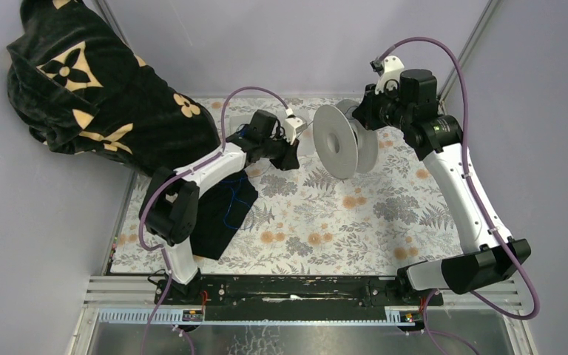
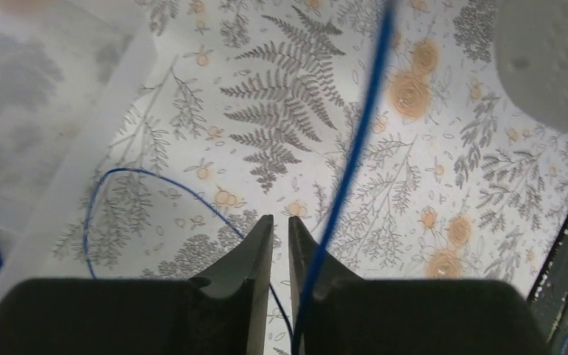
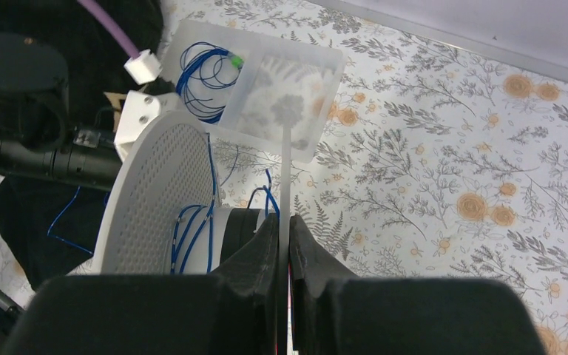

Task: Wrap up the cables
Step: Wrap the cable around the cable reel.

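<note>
Holding a white perforated plastic spool point(image 1: 338, 140) on edge with the right gripper point(image 3: 283, 222), fingers clamped on the thin rim of one flange. Note several turns of thin blue cable point(image 3: 192, 229) wound on the spool's hub. Find the left gripper point(image 2: 281, 225) just left of the spool, fingers slightly apart with a narrow gap showing. Note one taut blue strand point(image 2: 355, 148) running along the inner edge of one finger; cannot tell whether touching. Find a loose blue loop point(image 2: 118, 171) lying on the floral tablecloth point(image 1: 355, 222) near the spool. Find a further blue coil point(image 3: 203, 81) inside a clear plastic tray point(image 3: 318, 74) just beside the spool, on its left. See more blue strands point(image 1: 227, 211) on a black cloth point(image 1: 214, 233) well left of the spool.
</note>
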Action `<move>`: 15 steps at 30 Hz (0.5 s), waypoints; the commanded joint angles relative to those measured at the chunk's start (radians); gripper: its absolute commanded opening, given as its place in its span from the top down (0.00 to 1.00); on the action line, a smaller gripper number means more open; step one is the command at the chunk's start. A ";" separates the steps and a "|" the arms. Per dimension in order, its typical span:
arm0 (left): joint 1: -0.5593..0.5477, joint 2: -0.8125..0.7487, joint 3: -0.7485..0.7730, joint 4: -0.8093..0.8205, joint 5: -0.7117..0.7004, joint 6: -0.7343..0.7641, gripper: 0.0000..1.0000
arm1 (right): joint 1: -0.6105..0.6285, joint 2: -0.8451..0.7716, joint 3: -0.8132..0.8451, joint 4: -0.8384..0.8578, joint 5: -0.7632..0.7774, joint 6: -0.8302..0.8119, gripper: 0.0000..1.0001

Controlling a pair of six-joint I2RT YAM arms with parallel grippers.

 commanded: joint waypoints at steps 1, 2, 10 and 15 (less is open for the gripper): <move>0.003 -0.059 -0.058 0.142 0.079 -0.041 0.79 | -0.009 0.015 0.070 0.025 0.046 0.049 1.00; 0.003 -0.065 -0.070 0.150 0.081 -0.039 0.78 | -0.011 0.015 0.070 0.023 0.047 0.049 1.00; 0.030 -0.119 -0.120 0.193 0.099 0.001 0.60 | -0.025 0.012 0.070 0.004 0.022 0.033 1.00; 0.071 -0.126 -0.107 0.215 0.117 0.012 0.42 | -0.030 0.008 0.088 -0.023 -0.036 0.021 1.00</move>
